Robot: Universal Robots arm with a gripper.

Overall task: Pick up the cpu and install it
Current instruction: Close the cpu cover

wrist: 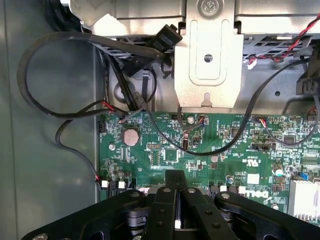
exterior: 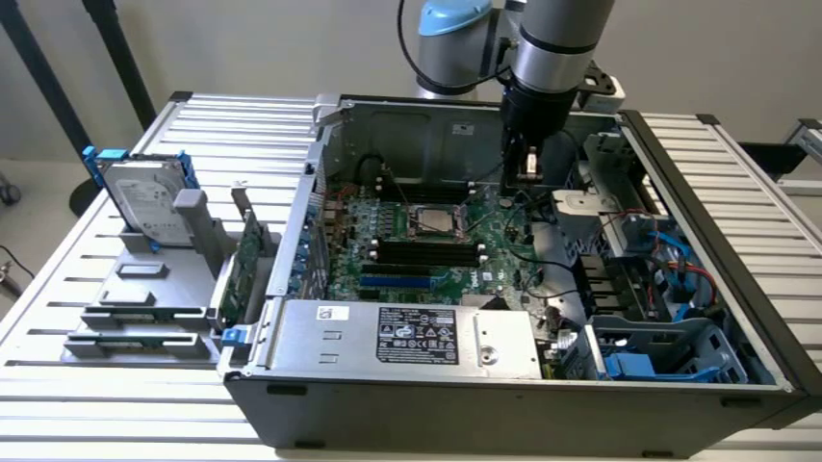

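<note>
**Cpu in the socket; gripper shut and empty over the board**

The cpu [exterior: 433, 221] is seen as a silver square lying flat within the socket frame, near the middle of the motherboard [exterior: 346, 279] inside the open case [exterior: 514, 404]. It is judged to have been placed already. Whether it is fully seated or latched down cannot be told.

The gripper [exterior: 526, 181] is found inside the case, above the board, to the exterior view's right of the cpu and apart from it. In the wrist view the gripper [wrist: 175, 182] is shown with its fingers pressed together and nothing between them. It hangs over the green board, near a coin cell [wrist: 131, 136] and a loop of black cable [wrist: 60, 45]. No chip is being carried.

Picking up and setting down are therefore judged done. Any locking of the socket is not shown.

Outside the case, at the exterior view's left, the hard drive [exterior: 139, 204] is stood in its holder. The green card [exterior: 244, 262] is propped just beside the case wall. Neither is touched.
</note>
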